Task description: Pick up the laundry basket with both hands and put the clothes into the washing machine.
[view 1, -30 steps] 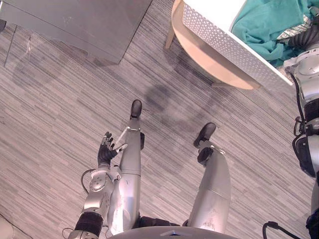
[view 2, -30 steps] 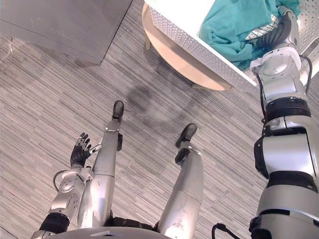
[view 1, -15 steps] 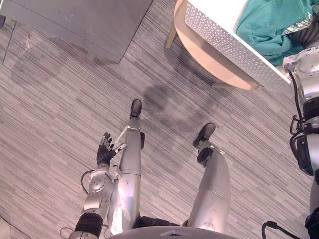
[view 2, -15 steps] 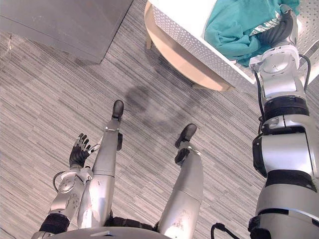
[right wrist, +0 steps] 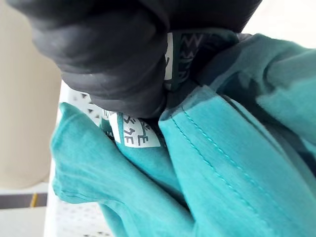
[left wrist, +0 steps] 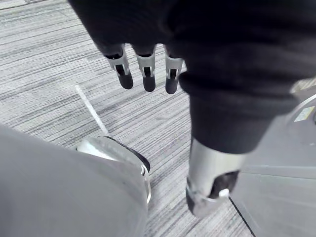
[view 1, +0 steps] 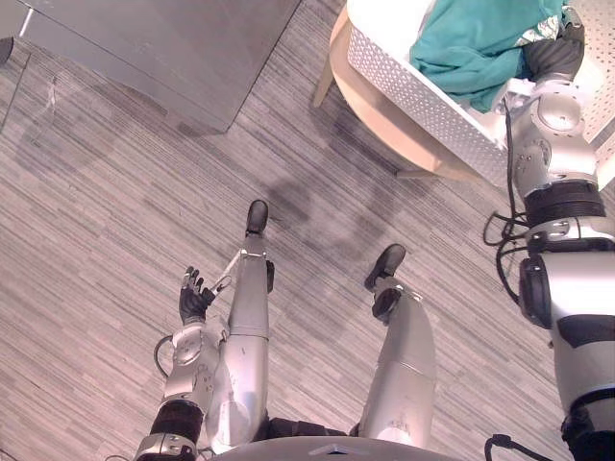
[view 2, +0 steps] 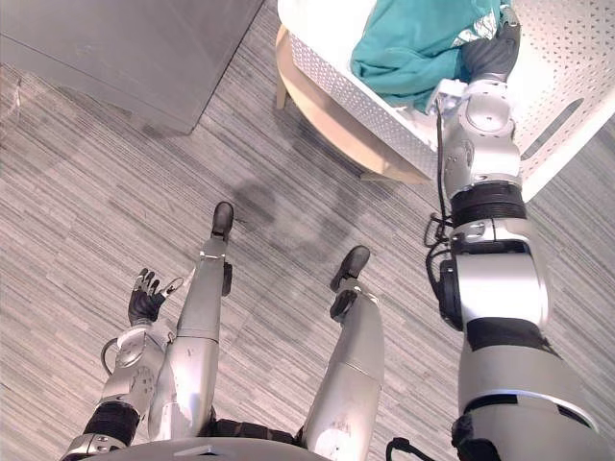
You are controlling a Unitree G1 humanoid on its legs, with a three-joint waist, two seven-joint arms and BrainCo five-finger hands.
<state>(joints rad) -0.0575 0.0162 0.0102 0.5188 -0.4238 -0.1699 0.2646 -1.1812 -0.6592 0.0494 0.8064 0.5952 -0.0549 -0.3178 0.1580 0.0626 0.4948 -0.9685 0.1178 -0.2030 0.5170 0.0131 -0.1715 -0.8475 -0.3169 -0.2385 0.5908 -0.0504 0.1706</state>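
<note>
A white perforated laundry basket (view 1: 423,96) rests on a round wooden stool at the upper right. Teal clothes (view 1: 471,43) are heaped inside it. My right hand (view 2: 490,56) reaches down into the basket, its dark cover pressed against the teal cloth (right wrist: 222,163), and its fingers are buried out of sight. A patterned label (right wrist: 133,136) shows by the cover (right wrist: 113,59). My left hand (view 1: 192,300) hangs low beside my left leg, far from the basket, open and holding nothing, its fingers (left wrist: 145,74) straight over the carpet.
The stool's pale wooden top (view 1: 384,130) juts out under the basket. A large grey washing machine stands at the upper left. Grey striped carpet (view 1: 96,240) stretches between the washing machine and the stool.
My right arm has swung left over the basket, and the teal cloth has shifted left with it. The left hand has sunk a little lower.
</note>
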